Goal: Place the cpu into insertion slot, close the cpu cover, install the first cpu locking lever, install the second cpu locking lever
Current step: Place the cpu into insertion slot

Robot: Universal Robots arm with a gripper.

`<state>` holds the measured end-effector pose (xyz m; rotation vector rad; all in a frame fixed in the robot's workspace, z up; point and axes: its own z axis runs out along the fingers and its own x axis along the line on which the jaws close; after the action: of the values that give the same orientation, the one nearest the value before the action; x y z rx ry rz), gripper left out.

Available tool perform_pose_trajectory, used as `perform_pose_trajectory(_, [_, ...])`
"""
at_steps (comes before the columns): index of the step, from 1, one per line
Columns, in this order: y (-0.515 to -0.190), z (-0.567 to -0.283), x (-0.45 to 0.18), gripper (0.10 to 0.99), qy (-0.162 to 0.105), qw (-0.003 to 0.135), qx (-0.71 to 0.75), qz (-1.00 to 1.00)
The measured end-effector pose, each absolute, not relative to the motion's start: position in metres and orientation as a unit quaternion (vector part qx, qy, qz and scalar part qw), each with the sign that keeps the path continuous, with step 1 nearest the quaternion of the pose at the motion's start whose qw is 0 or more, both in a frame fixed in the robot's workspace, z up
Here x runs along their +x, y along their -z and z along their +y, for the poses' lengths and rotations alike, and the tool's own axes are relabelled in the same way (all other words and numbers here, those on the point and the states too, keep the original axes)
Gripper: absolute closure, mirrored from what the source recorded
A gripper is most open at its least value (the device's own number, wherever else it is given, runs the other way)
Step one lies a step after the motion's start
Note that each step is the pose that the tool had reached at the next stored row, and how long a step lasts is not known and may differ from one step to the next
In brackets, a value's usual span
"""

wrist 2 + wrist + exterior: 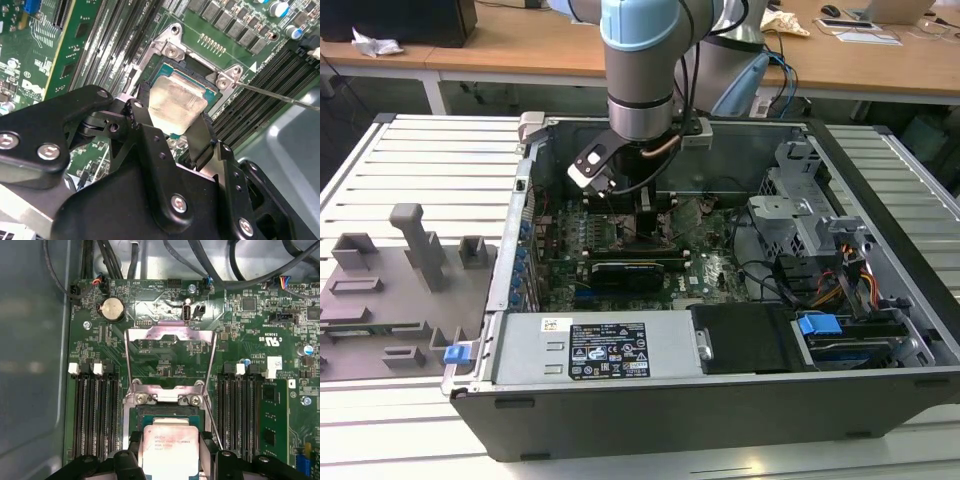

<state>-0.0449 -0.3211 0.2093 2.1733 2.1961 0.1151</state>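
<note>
Item: cpu (177, 102), a small flat square with a dull silver lid, judged light, rigid, slick on top and fragile underneath, so best held by opposite edges. The gripper (172, 120) pinches it so, black fingers (202, 137) closed on its sides, just above the black-rimmed insertion slot (165, 412). The thin metal cpu cover (150, 334) stands open.

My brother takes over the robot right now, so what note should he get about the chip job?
Gripper: fingers shut on the cpu, holding it at the insertion slot; whether it is seated cannot be told.
The cpu cover stands open.
Done: chip gripped and at the slot.
Left: letting go, closing the cover, the locking levers.
</note>
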Motion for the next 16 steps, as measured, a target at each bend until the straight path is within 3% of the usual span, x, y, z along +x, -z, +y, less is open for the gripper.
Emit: perform_pose_trajectory(16, [-0.1997,-0.3211,-0.0436,0.549,-0.037,0.025,0.704,0.709])
